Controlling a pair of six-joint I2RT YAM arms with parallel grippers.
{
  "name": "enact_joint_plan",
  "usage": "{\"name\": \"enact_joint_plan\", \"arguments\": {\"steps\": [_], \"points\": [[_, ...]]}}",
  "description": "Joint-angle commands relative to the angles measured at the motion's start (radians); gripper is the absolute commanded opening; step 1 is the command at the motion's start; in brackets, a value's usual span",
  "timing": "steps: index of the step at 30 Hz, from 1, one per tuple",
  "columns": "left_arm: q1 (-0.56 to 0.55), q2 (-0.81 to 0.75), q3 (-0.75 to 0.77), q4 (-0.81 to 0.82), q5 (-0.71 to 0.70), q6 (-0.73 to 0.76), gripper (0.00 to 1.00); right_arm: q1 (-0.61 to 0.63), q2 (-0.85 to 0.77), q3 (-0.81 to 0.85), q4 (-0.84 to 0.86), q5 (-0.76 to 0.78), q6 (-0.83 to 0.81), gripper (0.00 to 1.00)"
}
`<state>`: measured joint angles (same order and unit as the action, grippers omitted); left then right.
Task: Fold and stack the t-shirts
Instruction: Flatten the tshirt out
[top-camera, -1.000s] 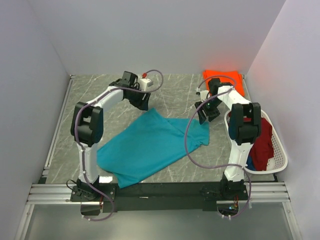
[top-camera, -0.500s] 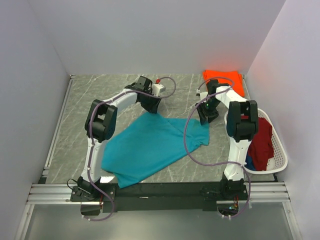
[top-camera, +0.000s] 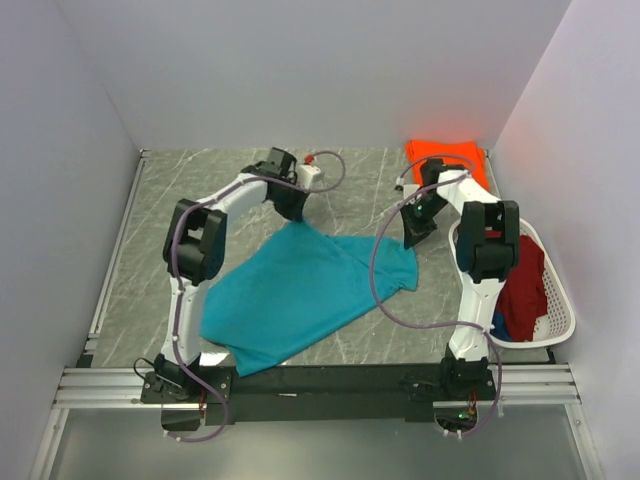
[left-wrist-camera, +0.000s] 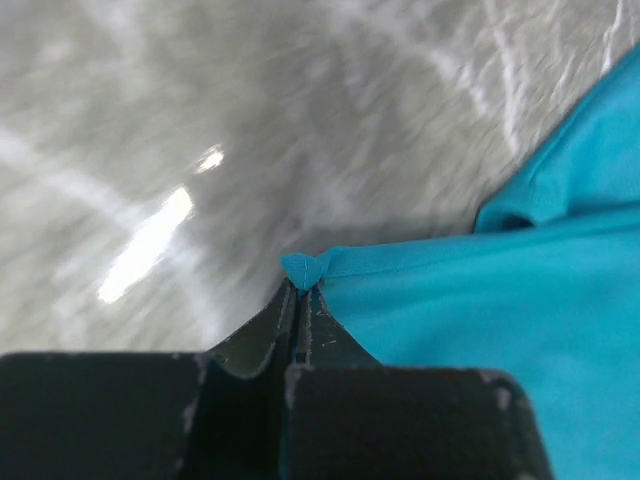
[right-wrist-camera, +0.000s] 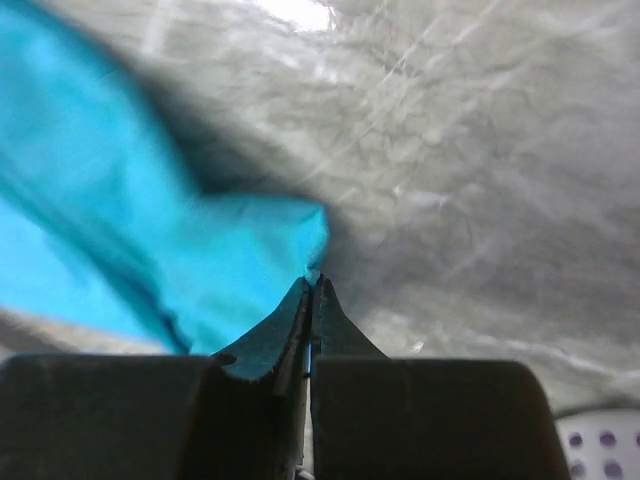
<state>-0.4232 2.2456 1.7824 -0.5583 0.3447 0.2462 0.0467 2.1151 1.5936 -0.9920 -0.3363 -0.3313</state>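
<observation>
Clamped with left gripper (left-wrist-camera: 300, 288) onto one corner of soft teal cloth t-shirt (left-wrist-camera: 480, 330); clamped likewise with right gripper (right-wrist-camera: 312, 285) onto another corner. Spread behind both tools across grey marbled tabletop (top-camera: 200, 190).

Bright, even light fills the top view; both wrist views are blurred, with white glare on the table (left-wrist-camera: 150, 240).

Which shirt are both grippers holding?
The teal t-shirt spread mid-table: left gripper and right gripper each pinch a corner. The orange t-shirt lies untouched at the back, the red shirt in the basket.
</observation>
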Motion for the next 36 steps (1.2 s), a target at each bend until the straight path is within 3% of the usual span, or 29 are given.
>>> {"name": "enact_joint_plan", "arguments": {"steps": [1, 5, 10, 14, 22, 29, 36], "points": [[0.087, -0.153, 0.077, -0.055, 0.04, 0.065, 0.0, -0.08, -0.112, 0.132, -0.068, -0.171, -0.003, 0.0], [0.208, -0.188, 0.233, -0.168, 0.092, 0.12, 0.0, -0.186, -0.139, 0.267, -0.129, -0.383, 0.024, 0.0], [0.316, -0.26, 0.304, -0.206, 0.168, 0.139, 0.0, -0.266, -0.159, 0.406, -0.151, -0.568, 0.1, 0.0], [0.379, -0.363, 0.247, -0.196, 0.22, 0.159, 0.0, -0.295, -0.187, 0.431, -0.14, -0.627, 0.156, 0.0], [0.475, -0.717, 0.048, -0.157, 0.277, 0.166, 0.0, -0.363, -0.366, 0.425, -0.119, -0.698, 0.201, 0.0], [0.492, -1.035, -0.179, 0.203, -0.049, -0.007, 0.0, -0.392, -0.614, 0.391, 0.235, -0.69, 0.495, 0.0], [0.494, -1.057, -0.164, 0.265, -0.252, -0.008, 0.0, -0.392, -0.757, 0.393, 0.46, -0.575, 0.67, 0.0]]}}
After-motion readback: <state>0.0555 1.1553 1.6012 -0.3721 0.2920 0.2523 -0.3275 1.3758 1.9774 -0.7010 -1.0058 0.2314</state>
